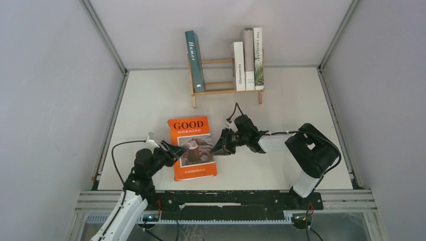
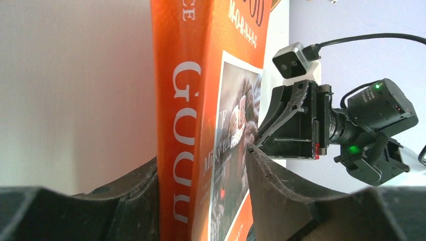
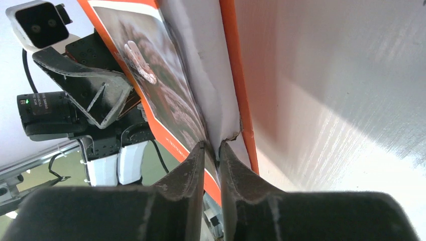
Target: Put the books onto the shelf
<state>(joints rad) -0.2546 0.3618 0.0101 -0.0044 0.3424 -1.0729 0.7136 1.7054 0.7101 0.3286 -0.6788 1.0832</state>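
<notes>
White tabletop [image 1: 281, 110], grey walls [image 1: 50, 100] on three sides. One shelf [image 1: 217, 62], well beyond both sets of jaws, with four books [image 1: 248, 60] standing on it. The fifth, the orange book [image 1: 193, 131], lies between them: left jaws clamp its spine edge, right jaws barely parted at its page edge, grip unclear.

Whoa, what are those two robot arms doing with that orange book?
They are handling the orange GOOD book, the only one not on the shelf yet. It sits cover-up between the arms. The left gripper is clamped across its spine edge, and the right gripper has its fingers close together at the page edge. The teal Humor book, a white book, a grey book and The Singularity already stand on the shelf.
</notes>
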